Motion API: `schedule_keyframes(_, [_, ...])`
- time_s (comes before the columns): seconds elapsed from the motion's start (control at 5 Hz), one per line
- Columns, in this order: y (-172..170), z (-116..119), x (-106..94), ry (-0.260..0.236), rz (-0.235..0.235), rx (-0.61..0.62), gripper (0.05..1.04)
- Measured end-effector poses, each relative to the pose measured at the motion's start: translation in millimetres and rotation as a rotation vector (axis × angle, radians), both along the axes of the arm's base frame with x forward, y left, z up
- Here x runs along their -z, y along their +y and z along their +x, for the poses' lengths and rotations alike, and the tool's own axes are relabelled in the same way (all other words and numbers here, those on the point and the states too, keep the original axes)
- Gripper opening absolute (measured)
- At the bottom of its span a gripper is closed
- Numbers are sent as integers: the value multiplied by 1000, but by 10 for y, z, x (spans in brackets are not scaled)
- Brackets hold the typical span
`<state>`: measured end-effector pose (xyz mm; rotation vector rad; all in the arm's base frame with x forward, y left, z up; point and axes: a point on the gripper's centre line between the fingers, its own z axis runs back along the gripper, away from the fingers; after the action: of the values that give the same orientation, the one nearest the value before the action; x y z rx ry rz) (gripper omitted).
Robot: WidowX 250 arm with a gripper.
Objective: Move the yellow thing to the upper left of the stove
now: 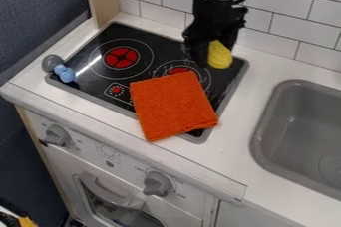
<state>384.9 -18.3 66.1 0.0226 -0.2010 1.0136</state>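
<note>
Camera view: the black gripper (pixel 208 54) hangs from the top edge over the back right part of the black stove (pixel 163 47), and whether it is open, closed or gripping I cannot tell. Right up against it in this view is the yellow thing (pixel 220 56), near the stove's right rim, its narrower end pointing up along the gripper and its wider, rounded end pointing down and a little to the right. Its long axis runs steeply, close to upright in the view, with a slight lean to the left at the top; whether it touches the surface below is unclear. Just below lies a folded orange cloth (pixel 172 104), across the front right of the stove and over its front rim onto the white counter (pixel 243 116). Farther out, a grey and light blue object (pixel 60 68) sits at the stove's left edge, a grey sink (pixel 299 136) is at the right, and white tiles (pixel 283 12) line the wall behind
</note>
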Motion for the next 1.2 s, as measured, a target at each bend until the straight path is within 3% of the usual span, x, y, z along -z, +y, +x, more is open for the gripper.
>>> schedule_keyframes(0.2, [305, -78, -278, -4, 41, 45, 646])
schedule_keyframes(0.4, [518, -194, -301, 21, 74, 63, 646])
schedule_keyframes(0.8, [1053, -186, -262, 40, 98, 50, 646])
schedule_keyframes(1.2, [1522, 34, 91, 52, 102, 64, 646])
